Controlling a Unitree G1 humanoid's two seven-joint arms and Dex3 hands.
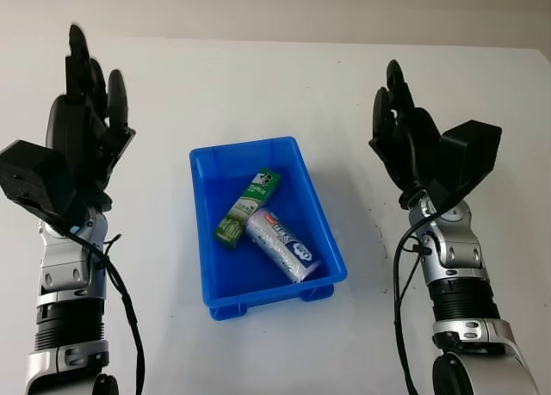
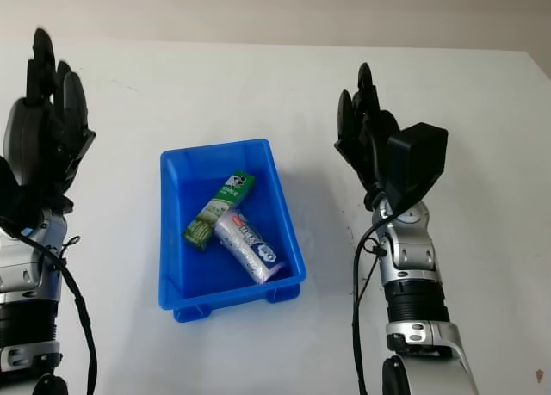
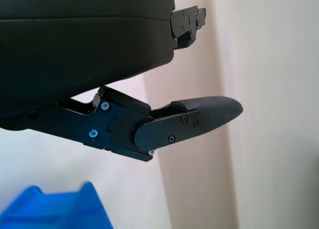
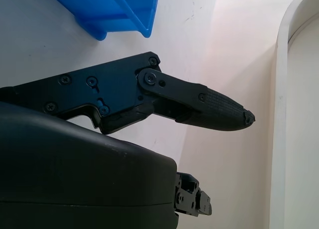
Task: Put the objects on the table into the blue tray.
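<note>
With nothing held between their fingers, both hands are open and raised above the table: the left hand (image 1: 86,111) to the left of the blue tray (image 1: 207,240), the right hand (image 1: 405,141) to its right, each well apart from it. Inside the tray lie a green tube (image 1: 247,207) and, touching it, a white and blue tube (image 1: 282,244), both flat on the tray floor. Judging by the white table (image 1: 258,77), no further object waits around the tray, so the task looks finished. Nothing stands in either hand's way.
</note>
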